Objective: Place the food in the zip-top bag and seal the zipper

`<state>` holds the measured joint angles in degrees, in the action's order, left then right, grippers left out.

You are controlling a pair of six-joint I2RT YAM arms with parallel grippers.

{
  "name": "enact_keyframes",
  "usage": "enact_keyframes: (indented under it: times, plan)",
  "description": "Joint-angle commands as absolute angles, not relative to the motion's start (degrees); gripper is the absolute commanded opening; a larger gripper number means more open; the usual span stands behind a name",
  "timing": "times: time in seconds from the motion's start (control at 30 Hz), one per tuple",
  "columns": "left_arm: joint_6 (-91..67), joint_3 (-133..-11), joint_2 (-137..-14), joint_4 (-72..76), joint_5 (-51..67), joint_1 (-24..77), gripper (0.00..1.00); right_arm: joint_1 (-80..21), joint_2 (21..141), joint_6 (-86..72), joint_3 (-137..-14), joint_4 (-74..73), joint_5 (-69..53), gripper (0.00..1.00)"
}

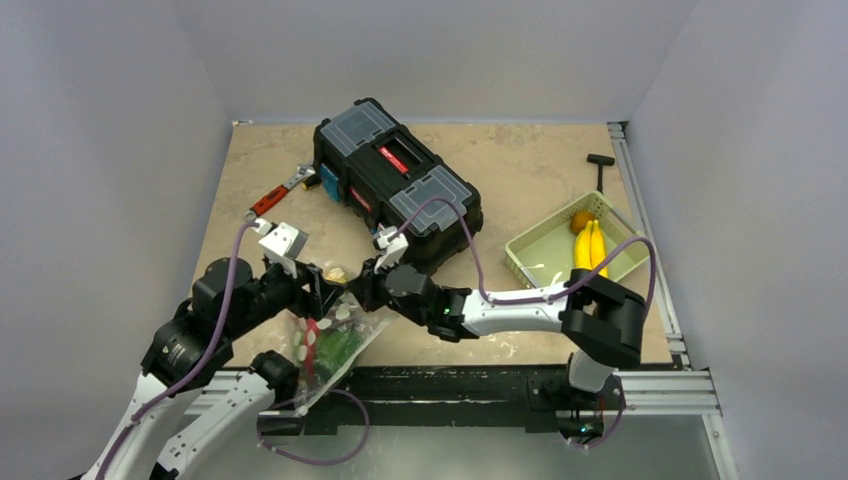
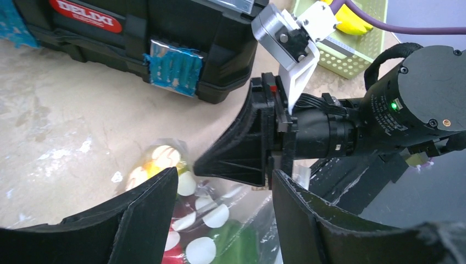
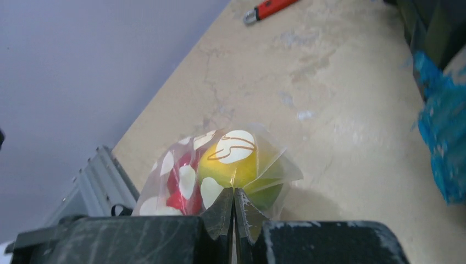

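Right fingers [image 3: 220,212] clenched on film of the bag [image 1: 335,345], lower left in the top view, food [image 3: 222,165] inside, left fingers [image 2: 148,209] either side (grip unclear): a skewed pull could pucker the mouth, leaving the zipper unsealed

Hiding the lower part of the clear white-dotted plastic zip-top bag [image 3: 220,159] behind the black fingers [image 3: 137,239] of the right gripper [image 3: 234,206] on its wrist cam. Clipping the red-handled metal wrench [image 3: 272,7] at that view's top edge and blurring the crinkly blue patch [image 3: 442,143] on its right. Chopping the black plastic toolbox [image 2: 165,33] and pale green plastic basket [image 2: 357,55] off at the top of the left wrist view. Showing the bag's mouth below both grippers from overhead, but not making out the thin clear zipper.
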<state>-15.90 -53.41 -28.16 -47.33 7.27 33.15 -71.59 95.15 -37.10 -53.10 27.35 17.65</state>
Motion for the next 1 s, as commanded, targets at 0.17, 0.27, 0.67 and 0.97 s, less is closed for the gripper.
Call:
enact_keyframes:
  times: [0.17, 0.27, 0.67, 0.97]
  plan:
    - [-17.8, -57.2, -19.1, -48.9, -9.2, 33.0, 0.63, -67.5, 108.3, -20.7, -71.6, 37.5, 20.5, 0.00]
    - [-18.4, -57.6, -17.0, -48.9, -12.1, 33.0, 0.63, -63.8, 114.4, -21.6, -80.9, 35.2, 14.9, 0.00]
    - [-18.6, -58.1, -16.3, -50.2, -13.4, 33.1, 0.63, -60.4, 110.1, -12.9, -92.5, 4.8, 11.0, 0.43]
    - [-17.8, -59.1, -16.8, -46.9, -18.6, 33.1, 0.75, -60.2, 79.4, -12.9, -68.0, -3.7, 22.8, 0.87]
